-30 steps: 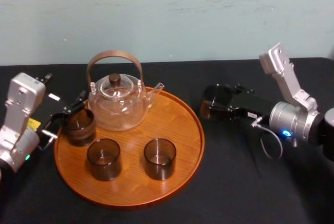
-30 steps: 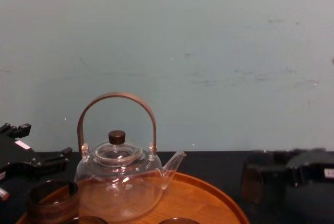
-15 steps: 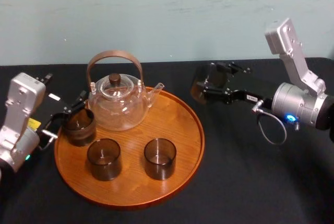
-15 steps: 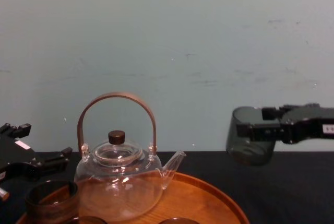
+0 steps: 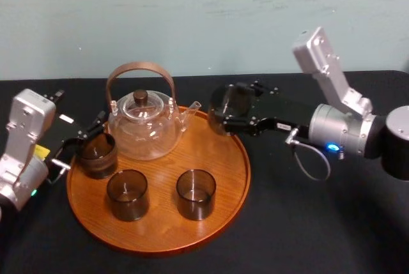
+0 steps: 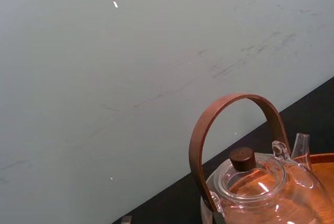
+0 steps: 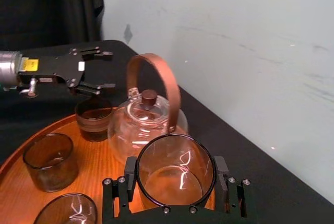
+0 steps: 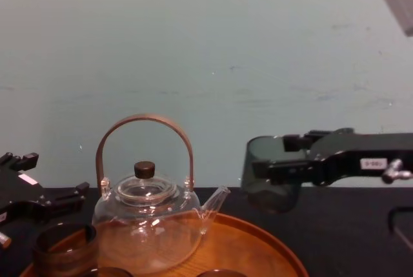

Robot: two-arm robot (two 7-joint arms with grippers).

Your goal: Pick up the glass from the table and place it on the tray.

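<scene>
Clasping glass [image 5: 223, 105], right end effector [image 5: 230, 110] above tray [image 5: 160, 243] edge.

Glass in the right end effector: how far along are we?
Done: glass lifted off the table, clamped in the right end effector. In hand: it hangs over the back-right rim of the tray. To do: lower it, release. Left end effector parked at its left.

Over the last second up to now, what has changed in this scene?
The right gripper, shut on the glass, lifted it off the table and carried it left toward the tray. It now hangs about over the tray's far right rim, near the spout of the teapot. The left gripper stayed open at the tray's left edge. The teapot and the three glasses on the tray did not move.
</scene>
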